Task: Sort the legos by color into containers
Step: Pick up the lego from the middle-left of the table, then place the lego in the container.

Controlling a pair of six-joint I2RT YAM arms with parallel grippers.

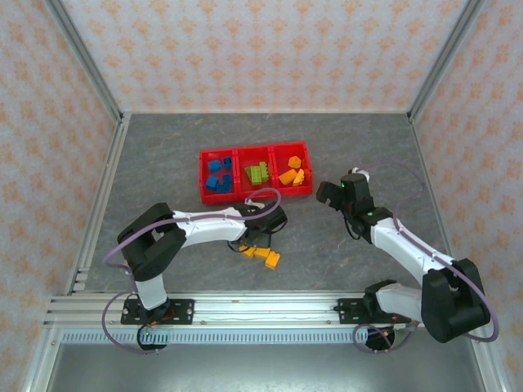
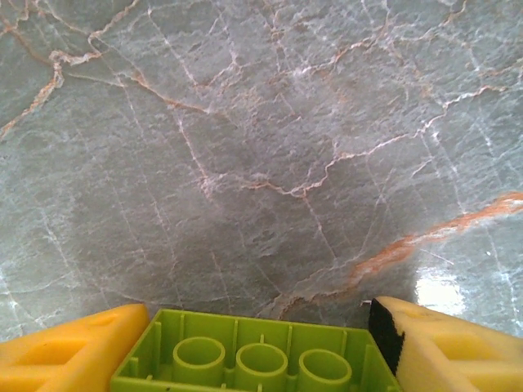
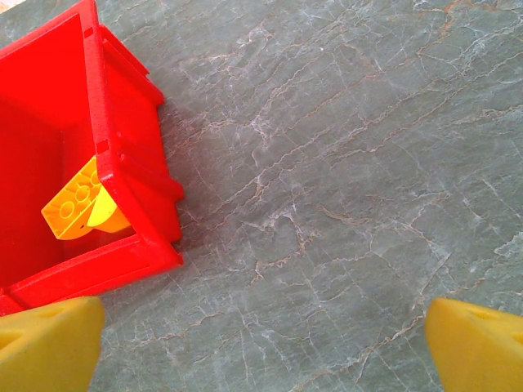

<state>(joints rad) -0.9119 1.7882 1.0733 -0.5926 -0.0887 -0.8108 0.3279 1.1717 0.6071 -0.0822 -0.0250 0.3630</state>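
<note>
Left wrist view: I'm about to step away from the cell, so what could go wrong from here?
The left end effector grips the green brick, underside showing; it might slip in transit. The open right end effector hovers beside the red tray and could nudge it.

grey veined tabletop (image 1: 163,163) | patterned walls (image 1: 270,49) | metal rail (image 1: 261,309) near edge
</note>
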